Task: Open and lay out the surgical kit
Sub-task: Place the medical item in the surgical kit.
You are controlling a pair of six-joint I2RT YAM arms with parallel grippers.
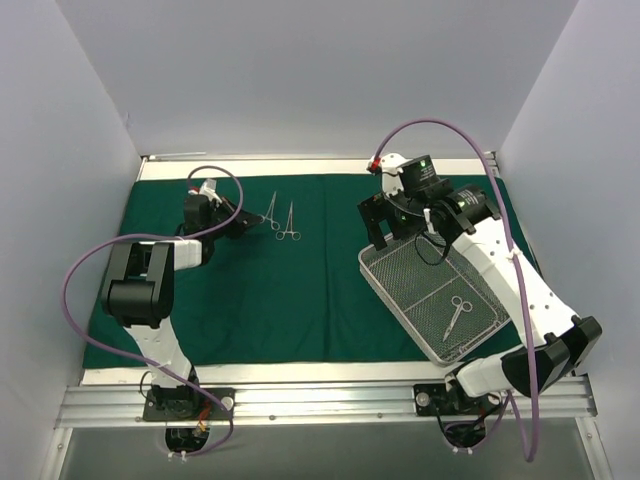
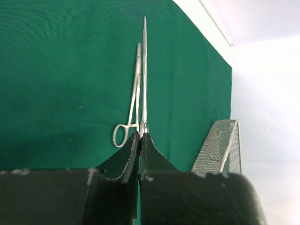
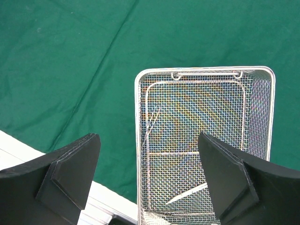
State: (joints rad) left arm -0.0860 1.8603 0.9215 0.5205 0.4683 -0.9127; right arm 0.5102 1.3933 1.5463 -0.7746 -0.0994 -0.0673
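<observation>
The dark green drape (image 1: 300, 300) lay spread flat over the tabletop (image 1: 250, 372). The wire-mesh tray (image 1: 400, 312) sat on its right part, with one pair of scissors (image 1: 457, 315) left inside near the close end.

Two instruments were out on the cloth at far left, lying side by side. The left gripper (image 2: 140, 137) had its fingers pressed together on the handle end of the held forceps (image 2: 144, 75), whose shaft ran straight into the seam between the tips, so it looked clamped there. The second forceps (image 2: 136, 84) lay just beside it, one ring handle showing.

The right gripper (image 3: 148, 137) hung above the far end of the tray with its fingers wide apart and nothing between them.

These steel tools were probably light, rigid and slick, and so thin that they lie almost flush with the cloth. The ring handles or the hinge seemed the safest place to pinch the scissors, since the tapered blades would likely slip. The mesh floor could snag a fingertip, and the soft drape would bunch if dragged.
</observation>
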